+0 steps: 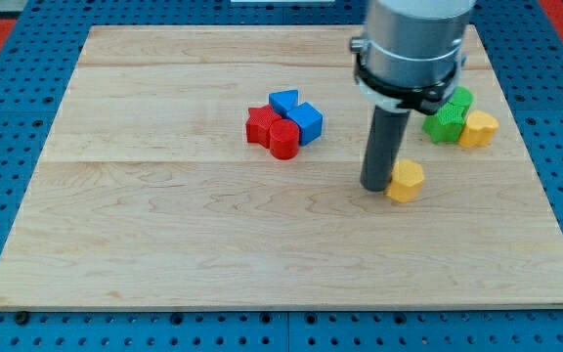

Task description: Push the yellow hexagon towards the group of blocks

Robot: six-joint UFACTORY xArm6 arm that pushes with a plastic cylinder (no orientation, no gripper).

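Note:
The yellow hexagon [406,181] lies on the wooden board [164,244], right of centre. My tip [376,186] stands on the board touching the hexagon's left side. A group of blocks sits to the upper left of the tip: a red star [259,125], a red cylinder [283,139], a blue block [283,101] and a blue cube [306,121]. At the upper right, partly behind the arm, are a green block [448,121], another green block [460,99] and a yellow block [478,128].
The arm's grey body [413,44] hangs over the board's upper right and hides part of it. A blue perforated table [8,323] surrounds the board.

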